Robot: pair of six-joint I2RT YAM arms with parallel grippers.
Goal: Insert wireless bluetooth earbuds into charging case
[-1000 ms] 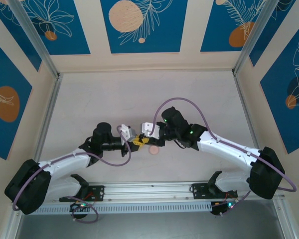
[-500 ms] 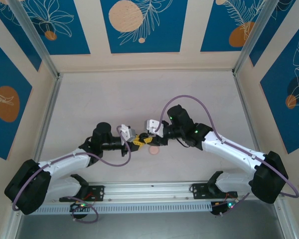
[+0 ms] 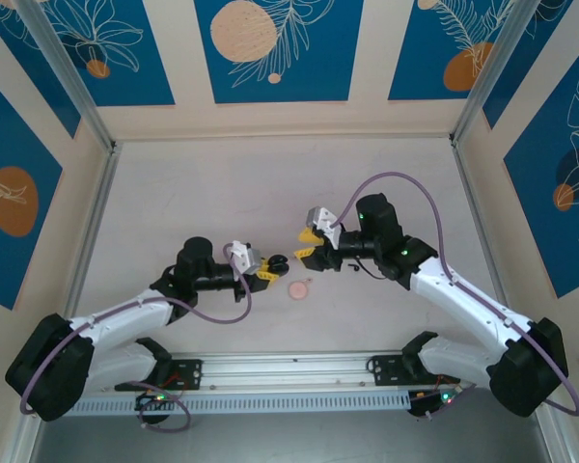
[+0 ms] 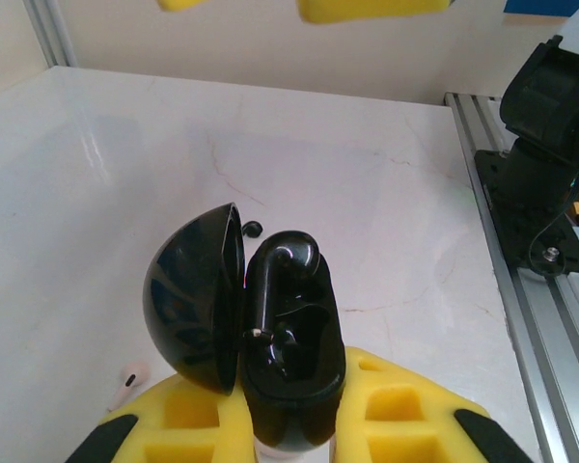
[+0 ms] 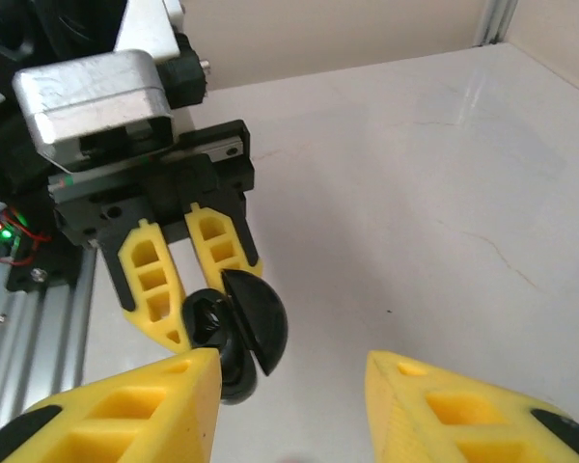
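Yellow foam pads (image 4: 405, 410) of the left hand (image 4: 291, 424) are clamped together on the base of the black charging case (image 4: 291, 338). The case is a glossy, rounded shell held up off the pale marbled surface (image 4: 125, 174), and its domed lid (image 4: 195, 301) is swung open to one side. The moulded sockets face up and away from that wrist, but whether either is already filled cannot be told. Low beside the left hand a pale pink earbud (image 4: 128, 378) lies on the surface. Just beyond the lid lies a black earbud (image 4: 252, 229), tiny and short-stemmed. In the overhead view a pink round case (image 3: 299, 287) sits flat close by. Farther off, the right hand (image 3: 309, 244) hangs near the open case with its foam fingers apart and nothing between them. Being the free one, it looks better placed to fetch the black bud, which lies under its wrist, away from the case.
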